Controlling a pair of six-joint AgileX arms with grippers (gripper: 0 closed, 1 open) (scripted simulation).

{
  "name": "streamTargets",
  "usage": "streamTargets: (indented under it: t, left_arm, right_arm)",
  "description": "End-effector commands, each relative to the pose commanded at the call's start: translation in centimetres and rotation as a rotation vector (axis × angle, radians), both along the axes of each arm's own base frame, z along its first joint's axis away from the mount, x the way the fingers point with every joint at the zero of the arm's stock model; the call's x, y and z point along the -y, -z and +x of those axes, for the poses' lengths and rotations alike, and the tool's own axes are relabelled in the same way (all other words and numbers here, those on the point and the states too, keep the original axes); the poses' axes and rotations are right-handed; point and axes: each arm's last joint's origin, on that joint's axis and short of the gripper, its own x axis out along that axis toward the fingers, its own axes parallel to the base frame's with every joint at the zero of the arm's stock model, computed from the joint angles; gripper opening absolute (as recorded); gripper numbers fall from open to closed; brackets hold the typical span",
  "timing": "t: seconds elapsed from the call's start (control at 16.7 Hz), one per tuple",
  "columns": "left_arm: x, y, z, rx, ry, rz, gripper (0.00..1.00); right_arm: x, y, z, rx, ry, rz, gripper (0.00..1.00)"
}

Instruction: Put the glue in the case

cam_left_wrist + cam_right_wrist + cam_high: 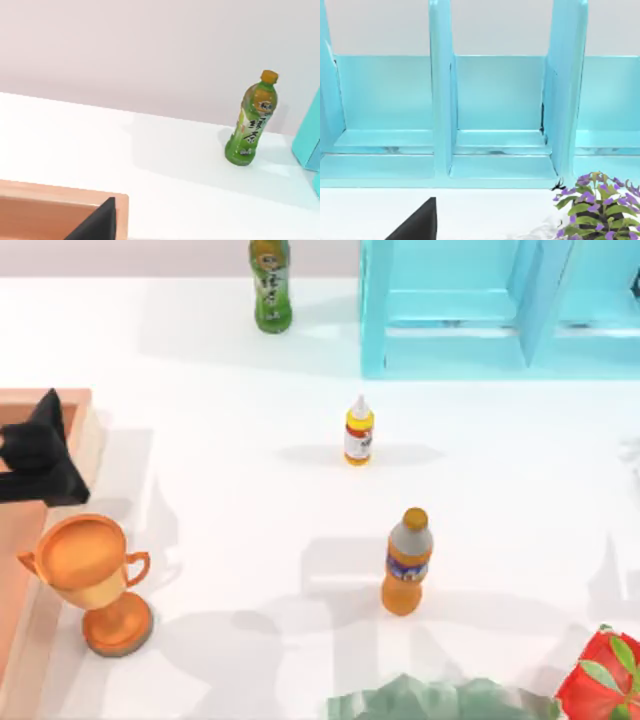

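The glue, a small yellow bottle with a white pointed cap, stands upright in the middle of the table. The light-blue case with upright dividers is behind it at the back right; its compartments face the right wrist camera. My left gripper hovers over the tan wooden box at the far left, well away from the glue. A black part of my right gripper shows in the right wrist view, in front of the case. Nothing is held.
A green tea bottle stands at the back, left of the case. An orange soda bottle stands in front of the glue. A trophy sits by the wooden box. A purple-flowered plant stands near the case.
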Motion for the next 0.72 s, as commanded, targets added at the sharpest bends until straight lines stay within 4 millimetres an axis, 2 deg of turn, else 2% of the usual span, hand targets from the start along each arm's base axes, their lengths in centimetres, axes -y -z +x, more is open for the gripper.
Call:
streamTargets:
  t: [0.12, 0.24, 0.36, 0.48, 0.72]
  left_arm:
    - [2.4, -0.8, 2.9, -0.104, 0.013, -0.013, 1.00]
    - [5.8, -0.3, 6.2, -0.220, 0.019, 0.003, 1.00]
    - [9.9, 1.5, 9.1, -0.323, 0.020, 0.041, 1.00]
    - [14.2, 3.9, 11.2, -0.396, 0.018, 0.089, 1.00]
    - [21.6, 8.8, 12.9, -0.447, 0.003, 0.162, 1.00]
  right_arm:
    - [0.0, 0.0, 0.0, 0.000, 0.000, 0.000, 1.00]
    - [0.0, 0.0, 0.0, 0.000, 0.000, 0.000, 1.00]
    - [0.0, 0.0, 0.0, 0.000, 0.000, 0.000, 1.00]
    - [0.0, 0.0, 0.0, 0.000, 0.000, 0.000, 1.00]
    - [0.0, 0.0, 0.0, 0.000, 0.000, 0.000, 1.00]
